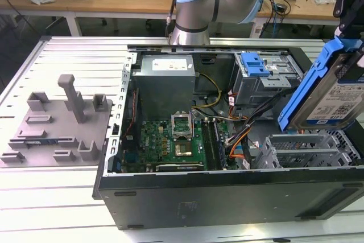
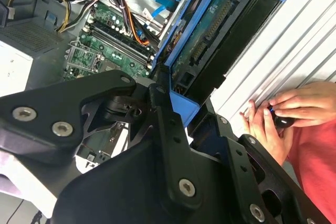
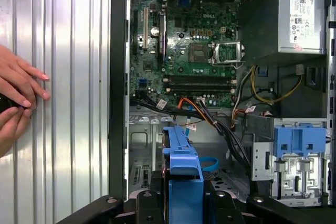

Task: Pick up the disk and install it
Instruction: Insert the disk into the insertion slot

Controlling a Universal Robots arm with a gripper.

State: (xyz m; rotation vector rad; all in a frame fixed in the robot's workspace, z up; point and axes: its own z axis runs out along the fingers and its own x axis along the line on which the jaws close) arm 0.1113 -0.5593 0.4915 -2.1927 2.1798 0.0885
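**A:** Exterior view has the disk hanging tilted over the open computer case, toward the exterior view's right. Is the gripper actually gripping it?

**B:** Yep, in the second wrist view the jaws are on its bright blue plastic rail frame. That's smooth plastic around a slick, flat metal shell, so I'd keep the grip square and the drive level. I'd also stay well off those floppy cables and the thin sheet-metal edges inside.
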